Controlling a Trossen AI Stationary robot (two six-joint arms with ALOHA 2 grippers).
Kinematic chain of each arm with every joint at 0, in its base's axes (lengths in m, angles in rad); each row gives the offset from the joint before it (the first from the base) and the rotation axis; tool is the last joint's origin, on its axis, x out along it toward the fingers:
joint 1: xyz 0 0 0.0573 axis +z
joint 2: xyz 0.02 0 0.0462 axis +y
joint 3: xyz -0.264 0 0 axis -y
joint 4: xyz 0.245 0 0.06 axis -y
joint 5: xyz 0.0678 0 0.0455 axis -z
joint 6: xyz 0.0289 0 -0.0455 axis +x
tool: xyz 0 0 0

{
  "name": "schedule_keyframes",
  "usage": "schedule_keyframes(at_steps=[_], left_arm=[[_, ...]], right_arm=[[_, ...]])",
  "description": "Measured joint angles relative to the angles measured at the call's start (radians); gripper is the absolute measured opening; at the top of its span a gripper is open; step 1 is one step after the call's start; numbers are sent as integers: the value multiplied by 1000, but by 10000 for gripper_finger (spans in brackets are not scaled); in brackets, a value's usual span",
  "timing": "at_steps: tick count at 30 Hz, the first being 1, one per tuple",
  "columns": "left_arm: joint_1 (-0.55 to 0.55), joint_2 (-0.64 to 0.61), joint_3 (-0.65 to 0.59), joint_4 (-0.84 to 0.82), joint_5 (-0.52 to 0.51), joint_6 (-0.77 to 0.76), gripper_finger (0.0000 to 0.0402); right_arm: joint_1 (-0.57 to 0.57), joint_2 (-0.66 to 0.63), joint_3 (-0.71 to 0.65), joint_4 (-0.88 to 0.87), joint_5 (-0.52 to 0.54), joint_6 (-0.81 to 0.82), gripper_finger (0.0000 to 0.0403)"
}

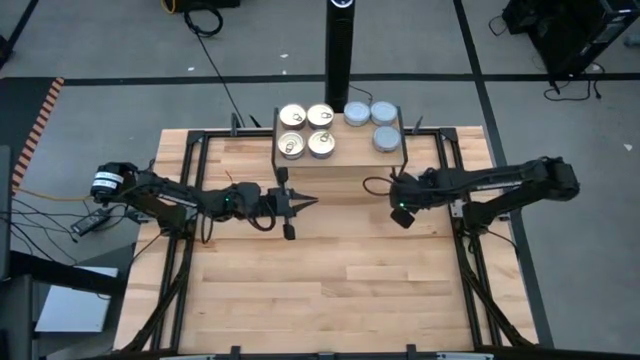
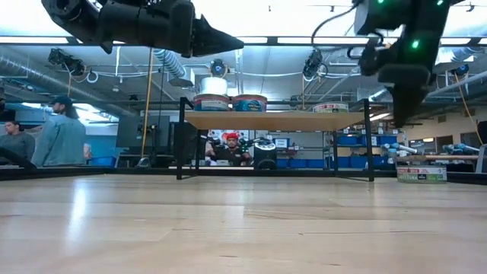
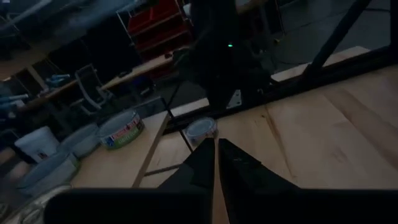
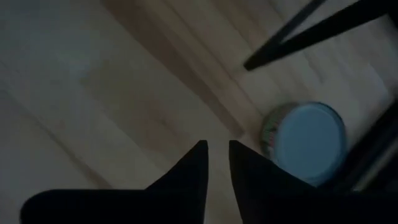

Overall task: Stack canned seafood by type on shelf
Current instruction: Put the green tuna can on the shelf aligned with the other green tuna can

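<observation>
Seven tins show on the shelf (image 1: 340,150) from above: four gold-lidded tins (image 1: 307,131) at its left end, three grey-lidded tins (image 1: 372,120) at its right end. The right wrist view shows an eighth tin (image 4: 309,142) on the table near a black leg. Left gripper (image 1: 308,202) hovers clenched, empty, before the shelf's front edge. Right gripper (image 4: 217,155) hangs slightly parted, empty.

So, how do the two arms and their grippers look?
Both arms are dark, jointed and thin, with black cables along them. The left gripper has two black pointed fingers. The right gripper has the same, and its arm shows small green lights.
</observation>
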Motion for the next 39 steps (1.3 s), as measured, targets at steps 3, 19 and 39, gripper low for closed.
schedule_keyframes(at_steps=[3,19,39], left_arm=[[0,1,0,-6,-8,2,26],[42,1,0,-43,-12,-20,26],[57,1,-6,-58,-9,-73,26]], right_arm=[[-50,45,0,-29,-1,-43,102],[-283,233,0,-26,-69,-264,154],[-374,319,-65,83,-87,-348,125]])
